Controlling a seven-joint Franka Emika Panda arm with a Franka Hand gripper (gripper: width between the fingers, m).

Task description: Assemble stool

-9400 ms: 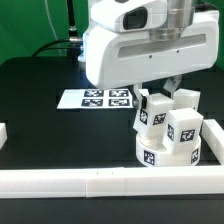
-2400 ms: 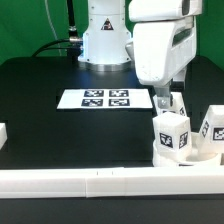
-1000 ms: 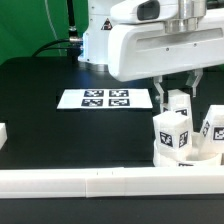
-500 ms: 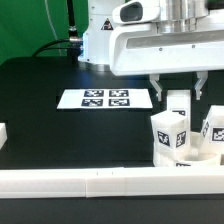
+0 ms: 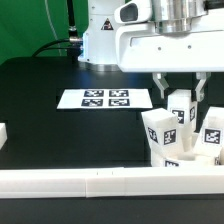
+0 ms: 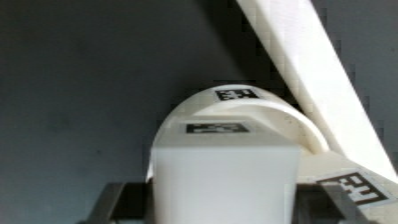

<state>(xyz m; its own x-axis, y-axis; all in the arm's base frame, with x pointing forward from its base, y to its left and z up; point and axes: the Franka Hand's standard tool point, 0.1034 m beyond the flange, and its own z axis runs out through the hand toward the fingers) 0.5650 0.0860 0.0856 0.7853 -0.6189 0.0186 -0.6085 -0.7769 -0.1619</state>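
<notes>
The stool stands upside down at the exterior view's right, against the front rail. Its round white seat (image 5: 176, 160) lies low, with three tagged legs standing up from it. My gripper (image 5: 181, 100) comes down from above and is shut on the far leg (image 5: 181, 108), one finger on each side. A second leg (image 5: 163, 135) stands in front and a third leg (image 5: 212, 126) at the right. In the wrist view the held leg (image 6: 222, 180) fills the space between the dark fingers (image 6: 127, 203), with the rounded seat (image 6: 231, 108) beyond it.
The marker board (image 5: 105, 99) lies flat on the black table behind the stool's left. A long white rail (image 5: 90, 181) runs along the front edge, and the right side rail shows as a slanted white bar in the wrist view (image 6: 299, 60). A short rail piece (image 5: 3, 133) sits at the left.
The gripper has moved level, still shut on the far leg. The stool has shifted and turned a little: the front leg now sits further left.
</notes>
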